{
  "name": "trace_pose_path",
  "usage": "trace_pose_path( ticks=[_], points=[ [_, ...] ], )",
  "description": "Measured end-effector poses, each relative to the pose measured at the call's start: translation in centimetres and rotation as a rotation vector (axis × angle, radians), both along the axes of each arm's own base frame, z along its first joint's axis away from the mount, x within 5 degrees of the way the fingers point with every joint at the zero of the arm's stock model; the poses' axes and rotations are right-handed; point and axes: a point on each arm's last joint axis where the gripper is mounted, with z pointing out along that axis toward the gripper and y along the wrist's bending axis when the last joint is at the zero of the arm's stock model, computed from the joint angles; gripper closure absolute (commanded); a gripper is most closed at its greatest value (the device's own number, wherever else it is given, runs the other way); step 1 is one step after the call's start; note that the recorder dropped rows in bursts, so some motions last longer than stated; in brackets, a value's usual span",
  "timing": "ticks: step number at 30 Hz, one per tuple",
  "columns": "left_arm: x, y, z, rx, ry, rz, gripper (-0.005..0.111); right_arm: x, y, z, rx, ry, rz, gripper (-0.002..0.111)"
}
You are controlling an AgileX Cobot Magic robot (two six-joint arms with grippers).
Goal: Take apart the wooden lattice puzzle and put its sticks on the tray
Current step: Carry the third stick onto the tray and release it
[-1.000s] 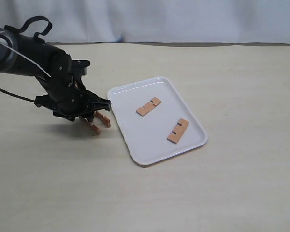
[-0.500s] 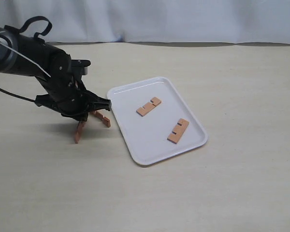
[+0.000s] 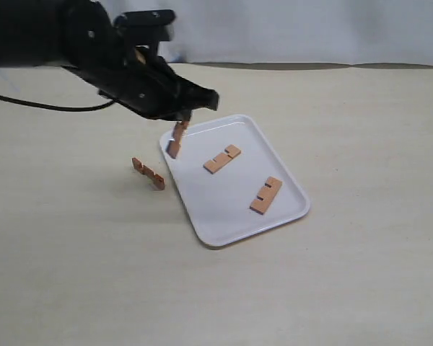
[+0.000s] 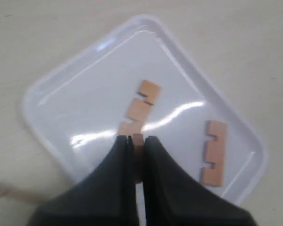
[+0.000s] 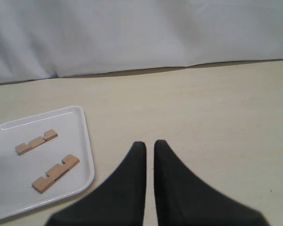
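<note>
Left gripper (image 3: 182, 117) clamped on stick (image 3: 175, 142), hanging over tray (image 3: 209, 202) left edge; you carry it right, inside, lower close, let go clear of laid sticks (image 3: 222, 159)

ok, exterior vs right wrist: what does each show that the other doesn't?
Exterior only: the left pincer shut on a stick, hanging by a corner of the white tray, and a loose stick on the table beside that tray. Right wrist only: the right pincer, holding nothing. Both: the tray with two sticks lying flat in it.
</note>
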Motion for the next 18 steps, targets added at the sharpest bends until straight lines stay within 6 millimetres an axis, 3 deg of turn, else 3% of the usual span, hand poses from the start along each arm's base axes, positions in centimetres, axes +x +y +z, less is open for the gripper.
trace_pose_path(
  ticks=[4, 6, 8, 11, 18],
  points=[
    [0.3, -6.9, -2.1, -0.037, 0.011, -0.158, 0.107, 0.0, 0.0, 0.0, 0.0, 0.0, 0.0, 0.102],
    [1.1, -8.7, -3.3, -0.03, 0.019, -0.189, 0.107, 0.0, 0.0, 0.0, 0.0, 0.0, 0.0, 0.102],
    [1.7, -9.3, -4.7, -0.016, 0.04, -0.195, 0.106, 0.0, 0.0, 0.0, 0.0, 0.0, 0.0, 0.102],
    [1.7, -9.3, -6.3, 0.01, 0.078, -0.2, 0.096, 0.0, 0.0, 0.0, 0.0, 0.0, 0.0, 0.102],
    [1.7, -9.4, -7.0, 0.029, 0.102, -0.21, 0.04, 0.0, 0.0, 0.0, 0.0, 0.0, 0.0, 0.102]
  ],
)
